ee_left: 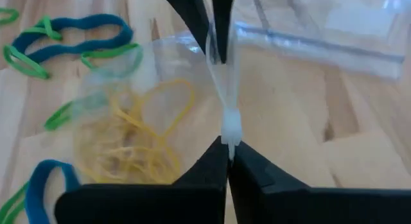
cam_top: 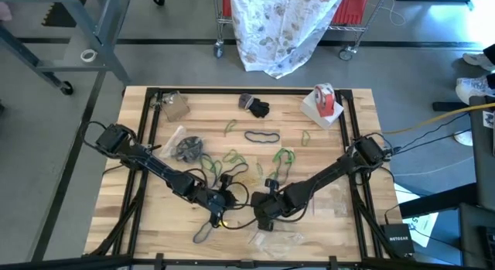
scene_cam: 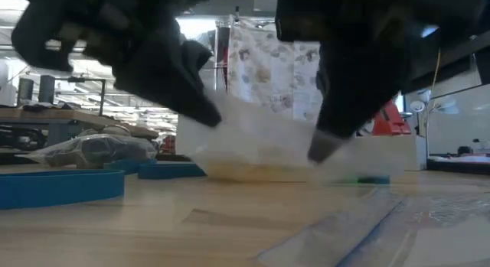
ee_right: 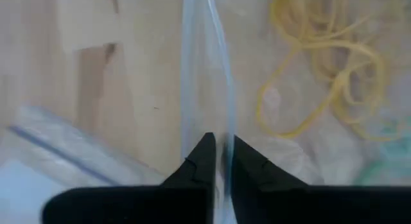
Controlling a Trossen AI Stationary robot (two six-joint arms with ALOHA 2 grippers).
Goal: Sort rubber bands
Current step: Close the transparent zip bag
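Observation:
A clear plastic bag (scene_cam: 260,144) holding yellow rubber bands (ee_left: 135,140) stands near the table's front middle. Both grippers are shut on it. My left gripper (ee_left: 229,153) comes from the left (cam_top: 222,199). My right gripper (ee_right: 220,144) comes from the right (cam_top: 261,210). In the left wrist view the right gripper's fingers (ee_left: 215,25) show farther along the same bag edge. Loose blue (ee_left: 70,34) and green (ee_left: 26,60) rubber bands lie flat on the wood beside the bag. A black loop (cam_top: 261,136) and more green ones (cam_top: 283,155) lie farther back. My left gripper pinches the bag's upper edge, bunched into a white wad (ee_left: 229,131), between its two fingertips, slanting down from the table's left. The film runs gathered and taut toward the other gripper. The bag's bottom (scene_cam: 253,171) rests on the table. My right gripper pinches the bag's edge (ee_right: 218,131) between its two fingertips, slanting steeply down from the table's right. The film stands as a thin upright fold running away from the fingers. The yellow bands (ee_right: 327,70) lie low in the bag beside that fold.
Flat clear bags (cam_top: 278,240) lie by the near edge, with a dark band (cam_top: 203,233) to their left. A bag of dark bands (cam_top: 188,148) lies left of centre. A brown pouch (cam_top: 174,106), a dark clump (cam_top: 255,107) and a red-and-white tape roll (cam_top: 325,100) sit along the far edge.

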